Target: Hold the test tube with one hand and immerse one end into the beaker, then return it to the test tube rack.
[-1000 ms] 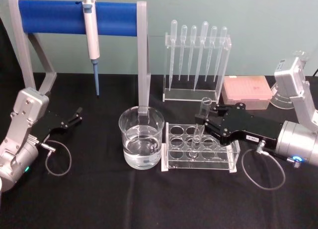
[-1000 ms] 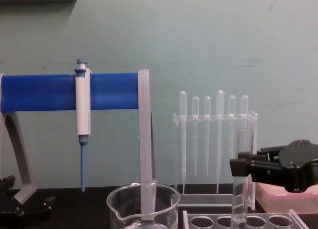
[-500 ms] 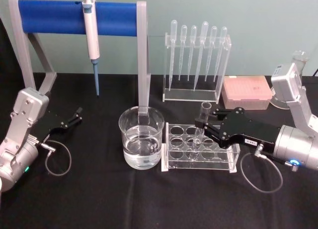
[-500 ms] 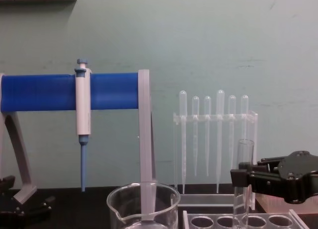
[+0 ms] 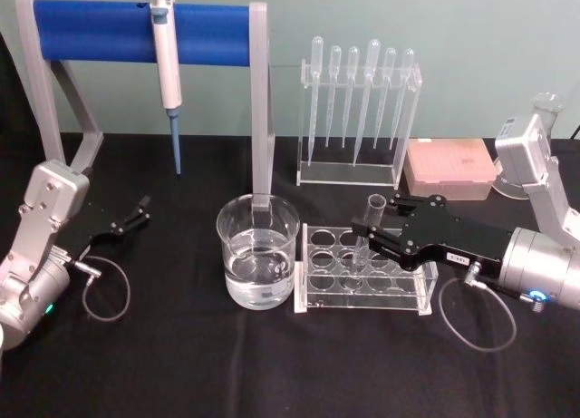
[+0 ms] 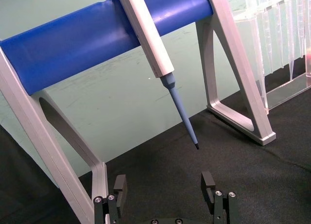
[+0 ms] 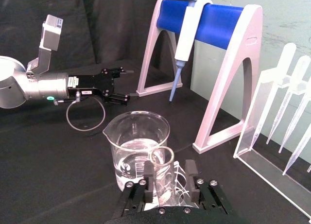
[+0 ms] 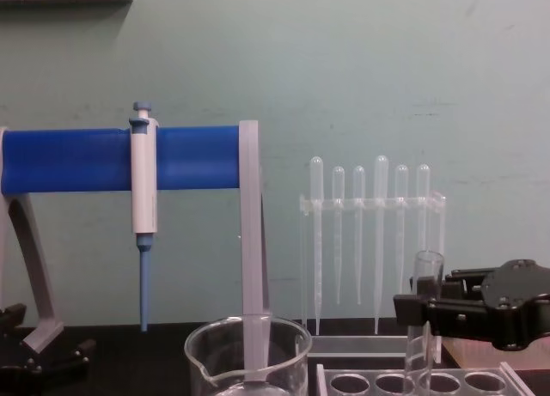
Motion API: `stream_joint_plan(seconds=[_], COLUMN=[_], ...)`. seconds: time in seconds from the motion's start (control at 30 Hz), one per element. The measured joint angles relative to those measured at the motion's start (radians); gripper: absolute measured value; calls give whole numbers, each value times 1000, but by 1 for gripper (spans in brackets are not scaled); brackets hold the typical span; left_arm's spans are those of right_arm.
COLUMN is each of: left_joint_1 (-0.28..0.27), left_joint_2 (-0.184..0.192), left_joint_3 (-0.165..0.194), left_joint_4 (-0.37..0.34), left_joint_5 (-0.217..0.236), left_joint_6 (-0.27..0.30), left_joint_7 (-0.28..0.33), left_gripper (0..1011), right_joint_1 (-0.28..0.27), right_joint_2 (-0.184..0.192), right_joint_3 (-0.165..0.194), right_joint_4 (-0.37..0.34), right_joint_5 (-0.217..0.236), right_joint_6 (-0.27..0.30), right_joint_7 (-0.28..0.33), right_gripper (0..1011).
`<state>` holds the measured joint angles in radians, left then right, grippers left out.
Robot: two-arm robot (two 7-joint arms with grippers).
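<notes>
The test tube (image 5: 366, 229) stands slightly tilted in a hole of the clear rack (image 5: 362, 296), just right of the beaker (image 5: 258, 255), which is about half full of water. My right gripper (image 5: 382, 223) sits around the tube's upper part. In the right wrist view the tube's rim (image 7: 162, 158) lies between the fingers (image 7: 192, 178), which are spread wider than the tube, with a gap on one side. My left gripper (image 5: 140, 211) hovers open above the black cloth at the far left, away from the glassware.
A blue-barred grey stand (image 5: 145, 33) with a hanging pipettor (image 5: 167, 64) rises behind the beaker. A clear holder of plastic pipettes (image 5: 358, 110) and a pink tip box (image 5: 450, 169) stand behind the rack. Black cloth lies bare in front.
The right gripper came down and the test tube sank lower into the rack; its rim sits lower than a second ago. The left arm has stayed still.
</notes>
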<state>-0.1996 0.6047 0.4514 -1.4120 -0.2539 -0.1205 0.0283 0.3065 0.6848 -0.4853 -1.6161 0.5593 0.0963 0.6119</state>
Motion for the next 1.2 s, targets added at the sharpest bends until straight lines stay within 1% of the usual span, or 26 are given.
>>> stream_joint_plan(seconds=[0.07,0.1,0.13,0.2,0.27,0.3,0.37,0.43,0.5,0.6,0.63,0.7,0.73,0.77,0.8,0.83,0.93,0.97,1.0,1.03,1.07,1.1,1.2], left_joint_1=[0,0,0,0,0,0,0,0,0,0,0,0,0,0,0,0,0,0,0,0,0,0,0], left_joint_2=[0,0,0,0,0,0,0,0,0,0,0,0,0,0,0,0,0,0,0,0,0,0,0], left_joint_3=[0,0,0,0,0,0,0,0,0,0,0,0,0,0,0,0,0,0,0,0,0,0,0], left_joint_4=[0,0,0,0,0,0,0,0,0,0,0,0,0,0,0,0,0,0,0,0,0,0,0], left_joint_5=[0,0,0,0,0,0,0,0,0,0,0,0,0,0,0,0,0,0,0,0,0,0,0], left_joint_6=[0,0,0,0,0,0,0,0,0,0,0,0,0,0,0,0,0,0,0,0,0,0,0], left_joint_7=[0,0,0,0,0,0,0,0,0,0,0,0,0,0,0,0,0,0,0,0,0,0,0], left_gripper=[1000,1000,1000,1000,1000,1000,1000,1000,1000,1000,1000,1000,1000,1000,1000,1000,1000,1000,1000,1000,1000,1000,1000], right_joint_1=[0,0,0,0,-2,-10,-17,-30,-37,-59,-65,-77,-83,-98,-105,-120,-144,-159,-165,-181,-188,-201,-215], right_joint_2=[0,0,0,0,1,0,-1,-2,-2,-5,-6,-9,-11,-16,-20,-28,-48,-63,-69,-88,-98,-119,-148], right_joint_3=[0,0,0,-1,2,11,21,40,51,84,92,107,115,132,141,158,182,197,203,215,219,228,236], right_joint_4=[0,0,0,-1,-6,-18,-30,-54,-69,-108,-117,-133,-140,-154,-160,-170,-179,-181,-181,-181,-180,-175,-165], right_joint_5=[0,0,0,0,1,2,5,11,16,38,43,51,55,57,57,55,38,21,13,-13,-28,-57,-99], right_joint_6=[0,0,0,0,-4,-14,-21,-31,-35,-44,-46,-50,-52,-56,-57,-58,-57,-54,-53,-50,-50,-48,-44], right_joint_7=[0,0,0,0,-2,-8,-16,-31,-38,-59,-64,-78,-88,-116,-134,-167,-238,-291,-313,-372,-403,-462,-539], right_gripper=[432,489,510,592,632,693,731,802,842,943,943,1002,1002,1002,1002,1003,1002,1003,1003,1002,1003,1003,1002])
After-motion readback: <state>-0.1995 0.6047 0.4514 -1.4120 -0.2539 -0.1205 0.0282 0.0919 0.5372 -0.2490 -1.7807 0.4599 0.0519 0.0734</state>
